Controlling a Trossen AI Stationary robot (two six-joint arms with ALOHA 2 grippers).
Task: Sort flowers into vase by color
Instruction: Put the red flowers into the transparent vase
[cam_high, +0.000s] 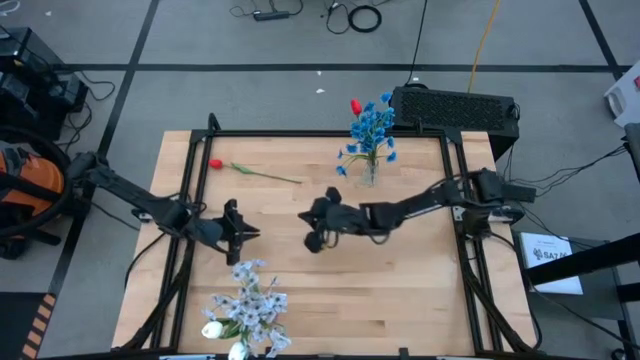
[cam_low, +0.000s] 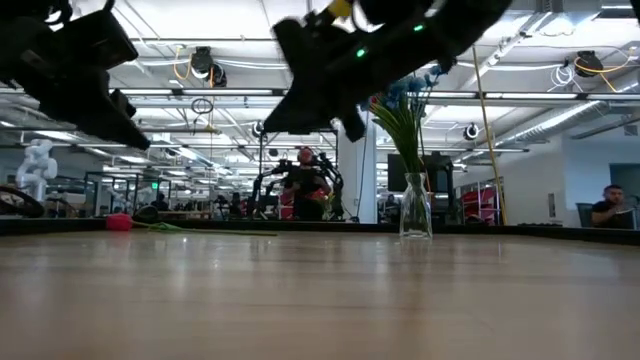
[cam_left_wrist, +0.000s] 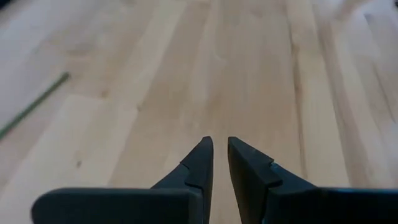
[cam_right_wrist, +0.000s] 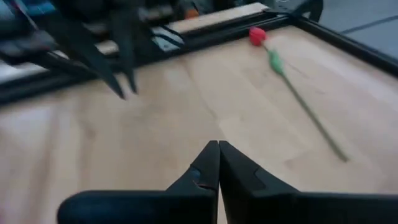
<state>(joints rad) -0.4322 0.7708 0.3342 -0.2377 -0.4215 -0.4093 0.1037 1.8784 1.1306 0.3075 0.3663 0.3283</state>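
Observation:
A red-bud flower (cam_high: 255, 172) lies flat on the table's far left part, bud (cam_right_wrist: 257, 35) toward the left edge; it also shows in the low view (cam_low: 118, 221). A glass vase (cam_low: 415, 215) at the far edge holds blue flowers (cam_high: 372, 125) and one red bud (cam_high: 356, 105). White-lavender clusters and white buds (cam_high: 245, 308) stand at the near edge. My left gripper (cam_left_wrist: 220, 146) hovers over bare wood at mid-left, fingers nearly together, holding nothing. My right gripper (cam_right_wrist: 218, 146) hovers at the table's middle, shut and empty, pointing toward the red flower.
A black frame (cam_high: 300, 133) runs along the table's edges. A dark box (cam_high: 455, 108) sits behind the far right corner. Bare wood (cam_high: 390, 290) lies to the near right. People show in the room beyond the table in the low view.

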